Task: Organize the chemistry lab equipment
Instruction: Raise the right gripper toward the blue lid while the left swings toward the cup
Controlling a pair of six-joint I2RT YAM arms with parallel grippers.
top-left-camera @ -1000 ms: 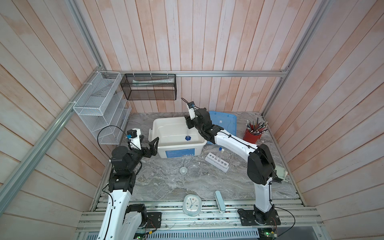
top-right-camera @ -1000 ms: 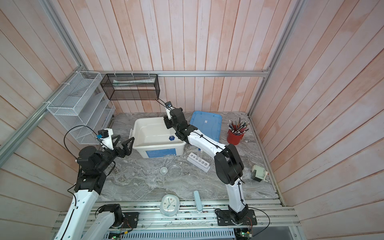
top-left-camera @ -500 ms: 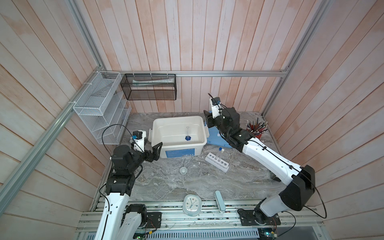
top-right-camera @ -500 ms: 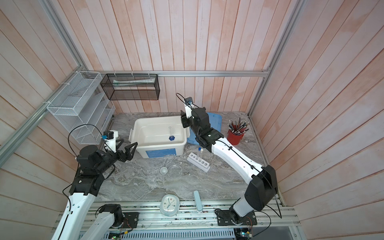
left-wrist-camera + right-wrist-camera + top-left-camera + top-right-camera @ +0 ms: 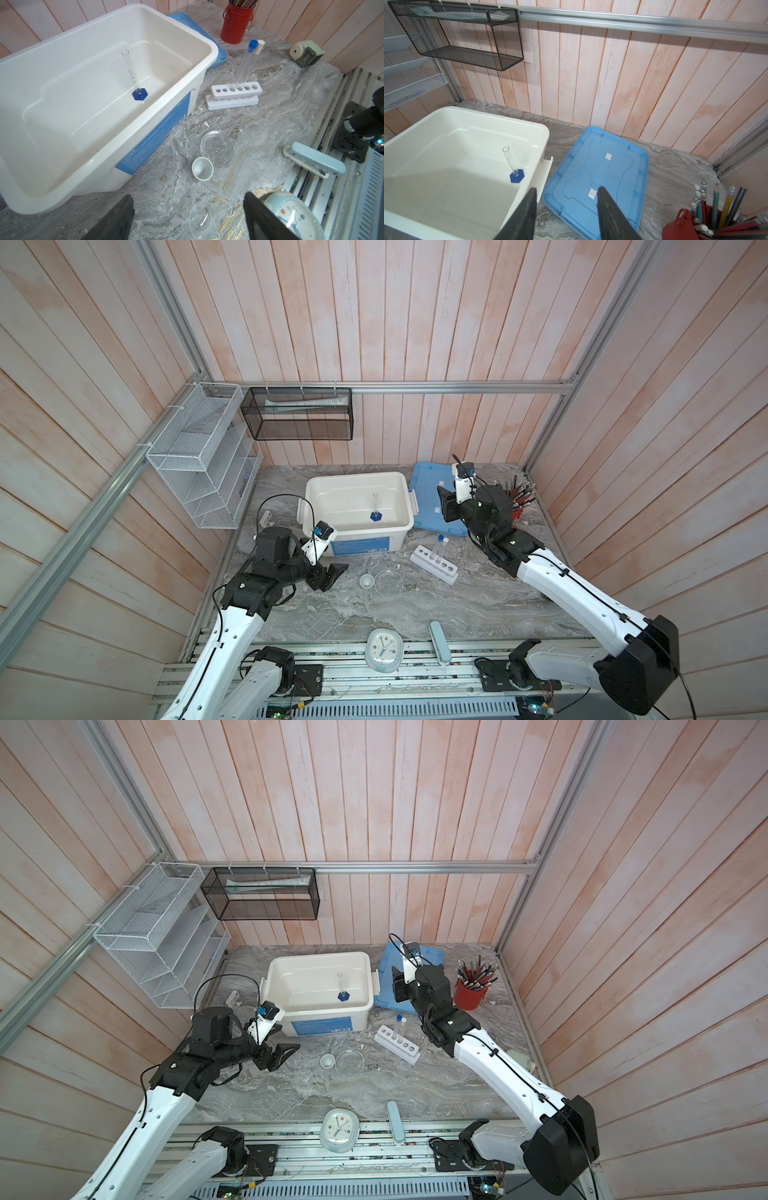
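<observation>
The blue-hexagon-based clear vessel (image 5: 376,512) stands upright inside the white bin (image 5: 357,481). Right of the bin, the white rack (image 5: 434,570) holds the blue-capped tube (image 5: 244,64) and the white-capped tube (image 5: 256,52). The petri dish (image 5: 218,148) and the small white dish (image 5: 202,168) sit side by side in front of the bin. My left gripper (image 5: 187,195) hangs open well above the table, with a small clear cup (image 5: 202,218) below and between its fingers, apart from both. My right gripper (image 5: 566,189) is open and empty above the blue lid (image 5: 612,172).
A red cup of pens (image 5: 519,506) stands at the back right. A round clock (image 5: 383,649) and a pale blue stapler (image 5: 439,643) lie at the front edge. A pencil sharpener (image 5: 307,53) is at the right. Wire shelves (image 5: 199,456) and a black mesh basket (image 5: 299,414) hang on the walls.
My right arm swung from over the bin rightward to above the blue lid. My left gripper came down and forward to above the table in front of the bin, its jaws slightly narrower.
</observation>
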